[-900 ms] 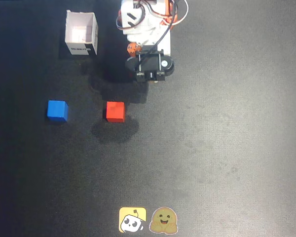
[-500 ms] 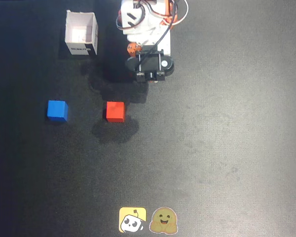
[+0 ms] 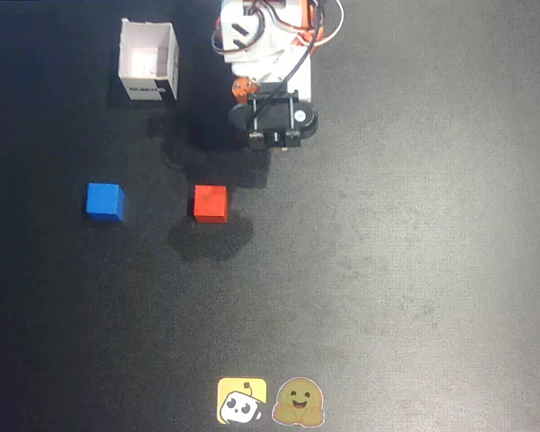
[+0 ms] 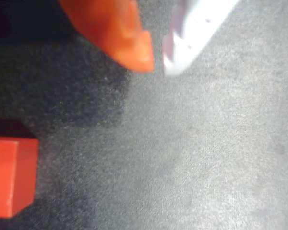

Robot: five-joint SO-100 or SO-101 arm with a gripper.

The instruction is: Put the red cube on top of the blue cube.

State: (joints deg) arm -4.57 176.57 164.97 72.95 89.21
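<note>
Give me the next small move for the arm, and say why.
Probably shift the end effector toward the red cube and centre over it. In the wrist view the cube sits at the lower left edge, off to the side of the fingertips, which hold nothing with a narrow gap between them. The blue cube stands apart on the dark table.

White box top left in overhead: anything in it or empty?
Empty as far as visible: the white box is open-topped and the overhead view shows only bare white floor inside. The red cube and blue cube sit outside on the table.
</note>
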